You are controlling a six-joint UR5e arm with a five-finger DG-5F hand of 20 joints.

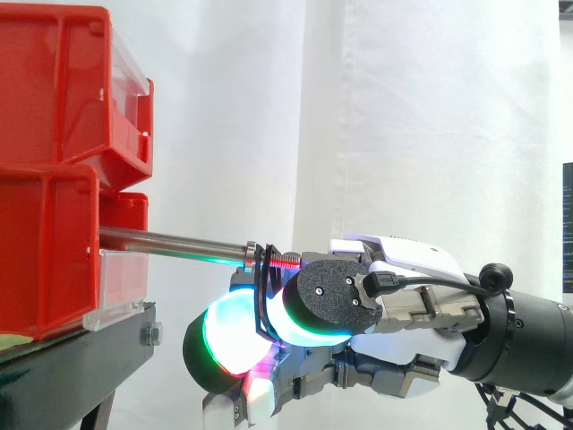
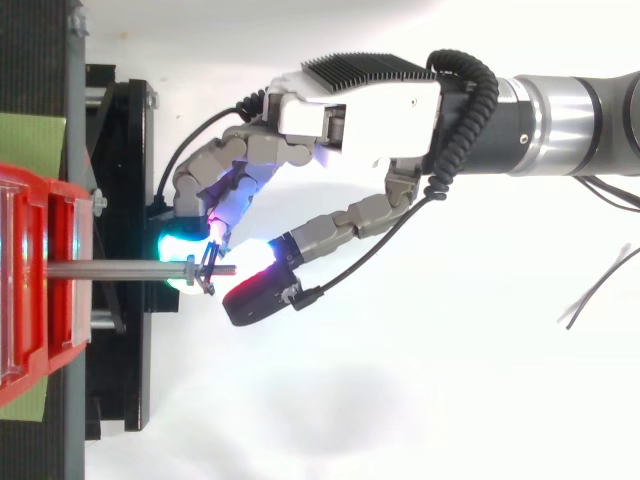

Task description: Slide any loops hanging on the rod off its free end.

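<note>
I find nothing I can read on either feed: no text, label, number or sign. The dark strip [image 1: 568, 228] at the right edge of the side view carries faint pale rows that may be print, but they are too small for me to make out.
</note>
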